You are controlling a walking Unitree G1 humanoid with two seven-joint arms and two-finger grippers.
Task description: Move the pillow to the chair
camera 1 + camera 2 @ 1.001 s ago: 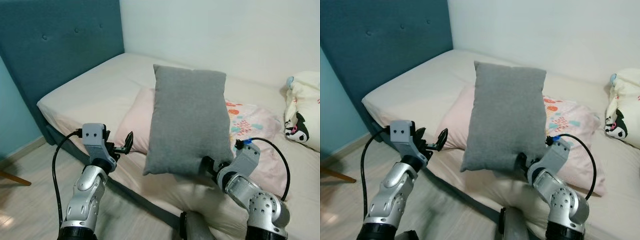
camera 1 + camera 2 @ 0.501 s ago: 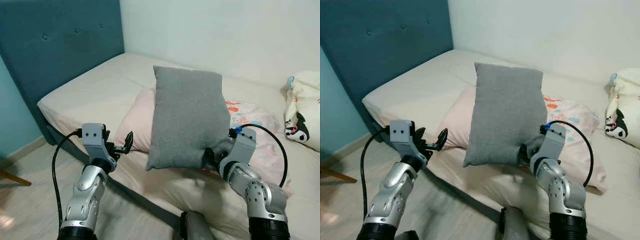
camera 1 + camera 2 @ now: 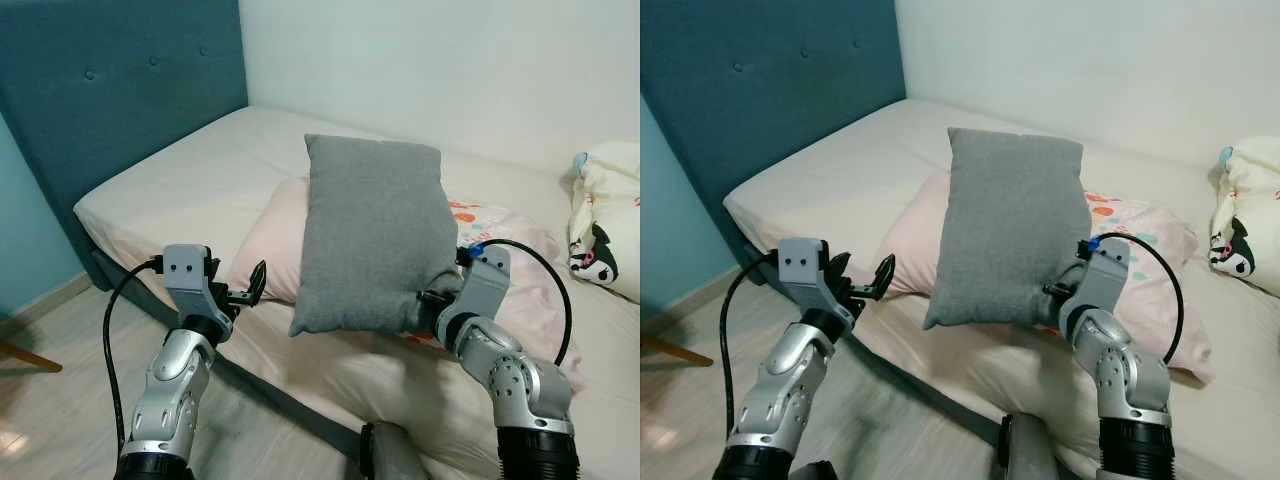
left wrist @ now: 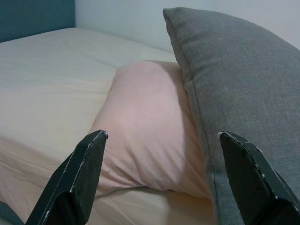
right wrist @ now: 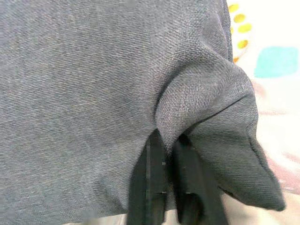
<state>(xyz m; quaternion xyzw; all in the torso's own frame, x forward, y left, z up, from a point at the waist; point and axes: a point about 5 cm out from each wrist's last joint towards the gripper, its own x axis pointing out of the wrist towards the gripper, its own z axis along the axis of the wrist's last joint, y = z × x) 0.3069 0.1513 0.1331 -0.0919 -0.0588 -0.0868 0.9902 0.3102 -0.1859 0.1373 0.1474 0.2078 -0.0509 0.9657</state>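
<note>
Step in hand: lifting the grey pillow (image 3: 372, 238) clear of the bed (image 3: 190, 180), a judgement from how it stands upright at centre frame, its lower edge just above the mattress.
Right gripper (image 5: 168, 174): fingers pinched tight on a fold of fabric near the pillow's lower right corner (a small bite for a bulky load).
Left gripper (image 3: 246, 290): fingers spread wide and empty, lower left of the frame, beside the pink pillow (image 3: 272, 235).
Doing it well: keep the pinch firm and carry slowly; bringing the left gripper to the hanging lower left edge would likely stop it swinging or slipping.
Chair: a wooden leg shows at the lower left edge.
Count: one grey pillow, one pink pillow, one patterned pillow (image 3: 505, 250), one cream cartoon-print pillow at right edge, two grippers.
</note>
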